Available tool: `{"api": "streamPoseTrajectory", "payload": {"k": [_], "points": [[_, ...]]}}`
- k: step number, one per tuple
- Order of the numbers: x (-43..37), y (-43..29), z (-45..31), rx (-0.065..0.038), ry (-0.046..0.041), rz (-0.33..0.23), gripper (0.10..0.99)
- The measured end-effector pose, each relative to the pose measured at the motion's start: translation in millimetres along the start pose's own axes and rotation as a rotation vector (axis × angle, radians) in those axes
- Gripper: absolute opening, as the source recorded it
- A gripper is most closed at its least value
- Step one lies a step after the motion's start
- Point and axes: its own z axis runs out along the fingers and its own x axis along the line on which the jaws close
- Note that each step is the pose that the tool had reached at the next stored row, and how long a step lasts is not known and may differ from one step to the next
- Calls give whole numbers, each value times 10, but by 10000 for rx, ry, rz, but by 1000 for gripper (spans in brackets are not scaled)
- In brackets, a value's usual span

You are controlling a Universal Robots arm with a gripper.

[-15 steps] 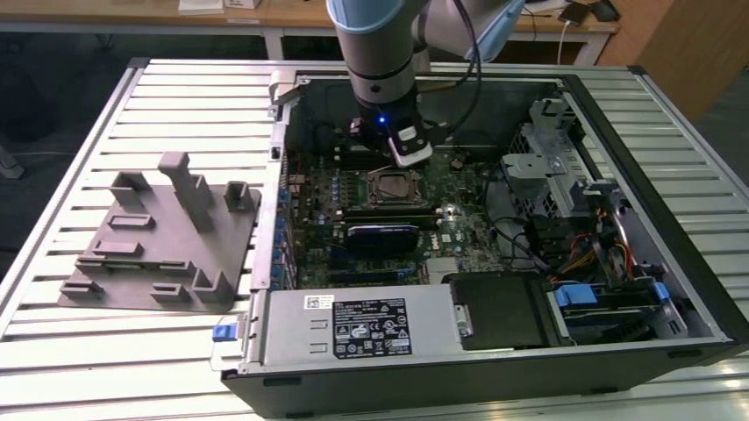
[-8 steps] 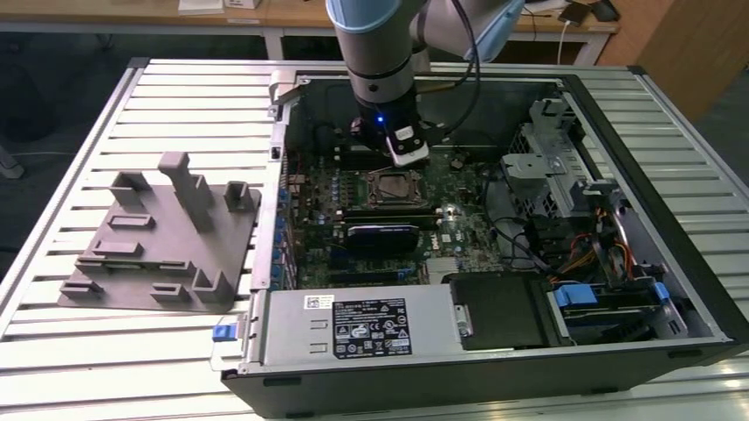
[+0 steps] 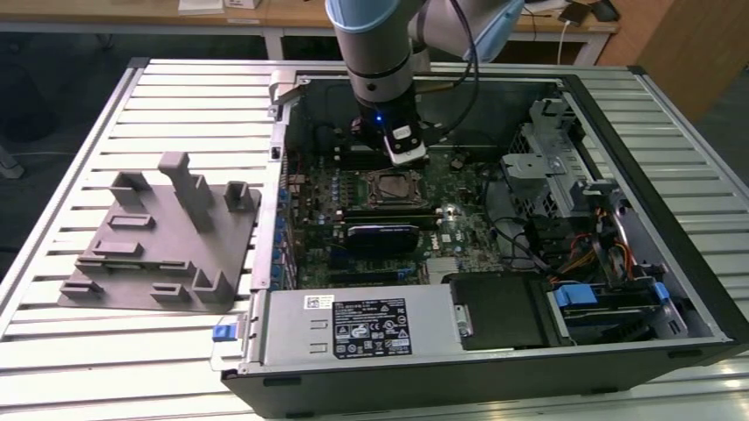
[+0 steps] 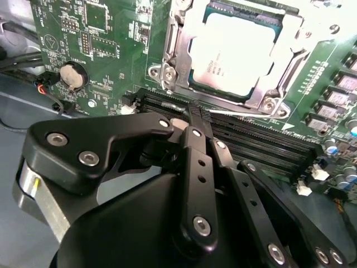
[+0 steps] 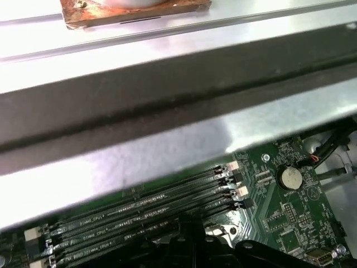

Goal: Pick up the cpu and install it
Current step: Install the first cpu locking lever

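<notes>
— Claw [image 4: 192, 114] status?
— Mine hangs with fingers pinched together on nothing, over the RAM slots [image 4: 251, 139] just beside the socket [image 4: 167, 61].
— And the cpu [image 4: 237, 50]?
— Already seated in the socket, mid-board. I'd judge best to keep clear.

My gripper [image 3: 404, 151] inside the open computer case [image 3: 655, 289] on the counter [image 3: 70, 342], cpu [image 4: 237, 53] seated in the motherboard socket [image 4: 173, 72], memory slots [image 4: 251, 139] between socket and gripper, fixture block [image 3: 158, 241] at the exterior view's left of the case
</notes>
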Motion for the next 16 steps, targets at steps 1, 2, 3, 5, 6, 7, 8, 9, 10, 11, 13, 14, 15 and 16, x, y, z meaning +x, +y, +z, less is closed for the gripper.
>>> {"api": "streamPoseTrajectory", "payload": {"k": [1, 2, 3, 5, 6, 7, 8, 9, 10, 11, 13, 14, 15, 16], "points": [[3, 5, 5, 5, -8, 29, 106], [5, 8, 10, 8, -16, 60, 106], [6, 9, 14, 13, -26, 93, 106], [13, 6, 20, 21, -43, 135, 106], [22, 2, 23, 23, -55, 145, 106], [32, -2, 26, 26, -70, 147, 106], [41, -6, 29, 25, -85, 148, 106], [50, -9, 33, 25, -98, 151, 106], [56, -12, 38, 24, -111, 155, 106], [60, -15, 44, 23, -123, 164, 106], [63, -19, 56, 34, -149, 184, 106], [65, -21, 61, 42, -165, 193, 106], [65, -22, 66, 52, -178, 199, 106], [66, -23, 69, 62, -192, 206, 106]]}}
